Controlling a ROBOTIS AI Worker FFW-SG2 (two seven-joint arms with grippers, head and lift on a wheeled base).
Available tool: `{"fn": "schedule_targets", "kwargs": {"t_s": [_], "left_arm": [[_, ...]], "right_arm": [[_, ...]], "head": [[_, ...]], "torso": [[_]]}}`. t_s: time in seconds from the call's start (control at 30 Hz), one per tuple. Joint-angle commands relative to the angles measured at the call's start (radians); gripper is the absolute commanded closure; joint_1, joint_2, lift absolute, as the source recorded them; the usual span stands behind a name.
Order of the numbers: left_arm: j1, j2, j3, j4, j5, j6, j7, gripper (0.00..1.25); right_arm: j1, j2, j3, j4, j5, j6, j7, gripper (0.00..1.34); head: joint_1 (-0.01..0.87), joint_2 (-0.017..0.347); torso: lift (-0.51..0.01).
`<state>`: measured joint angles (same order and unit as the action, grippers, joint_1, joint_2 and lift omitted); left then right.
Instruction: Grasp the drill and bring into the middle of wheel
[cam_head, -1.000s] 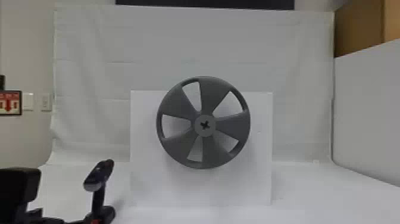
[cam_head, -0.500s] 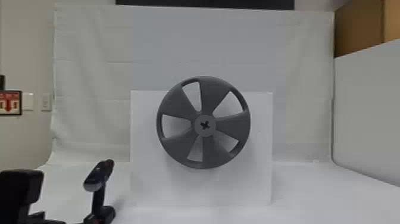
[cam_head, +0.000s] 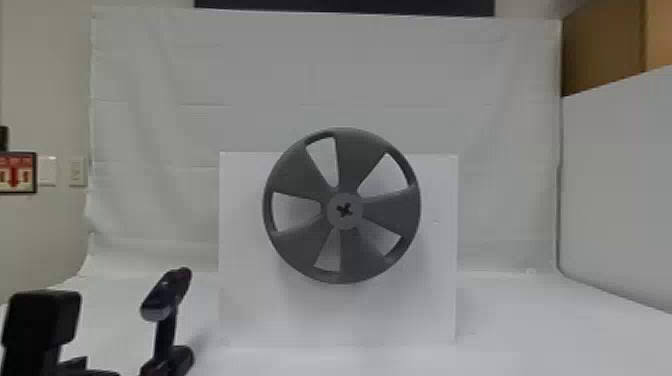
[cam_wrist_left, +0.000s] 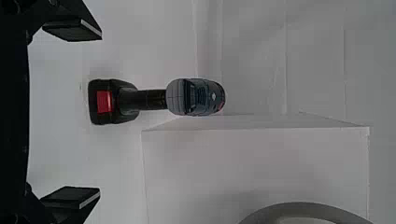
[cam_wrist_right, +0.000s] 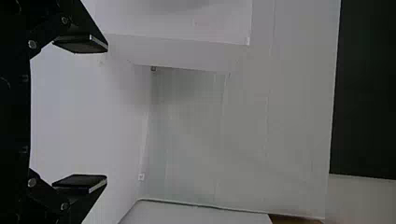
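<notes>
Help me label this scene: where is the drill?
In the head view, the drill stands at lower left on the white table, left of the wheel and white block.

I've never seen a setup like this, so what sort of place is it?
Probably a robot test area indoors: a pale cloth backdrop, a wheel before a white box, and a drill standing nearby.

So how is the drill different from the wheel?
The wheel is round, with gaps between its spokes; the drill has a chunky top on a thin handle.
The wheel is up at the front of the white box, while the drill stands on the table.
The wheel is plain grey, but the drill is dark with a red patch.
Neither is being held.
</notes>
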<state>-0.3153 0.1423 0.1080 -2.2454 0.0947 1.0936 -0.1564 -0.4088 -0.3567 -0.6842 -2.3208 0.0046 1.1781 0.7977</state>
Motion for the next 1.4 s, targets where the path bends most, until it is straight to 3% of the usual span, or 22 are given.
{"fn": "schedule_targets", "kwargs": {"t_s": [0.0, 0.3, 0.83, 1.37], "left_arm": [[-0.011, -0.001, -0.01, 0.064, 0.026, -0.087, 0.0, 0.11], [-0.053, -0.001, -0.047, 0.184, 0.031, -0.189, 0.0, 0.11], [-0.117, -0.021, -0.099, 0.337, 0.043, -0.324, 0.118, 0.11], [-0.183, -0.024, -0.096, 0.484, 0.023, -0.399, 0.12, 0.11]], "right_arm": [[-0.002, 0.002, 0.011, 0.0, 0.014, 0.0, 0.0, 0.29], [-0.002, 0.001, 0.017, 0.001, 0.018, 0.0, 0.0, 0.29], [-0.005, -0.001, 0.028, 0.001, 0.028, 0.005, 0.0, 0.29], [-0.004, -0.002, 0.04, 0.003, 0.035, 0.008, 0.0, 0.29]], "head": [[0.0, 0.0], [0.0, 0.0], [0.0, 0.0], [0.0, 0.0]], "torso": [[-0.406], [-0.406], [-0.406], [-0.406]]}}
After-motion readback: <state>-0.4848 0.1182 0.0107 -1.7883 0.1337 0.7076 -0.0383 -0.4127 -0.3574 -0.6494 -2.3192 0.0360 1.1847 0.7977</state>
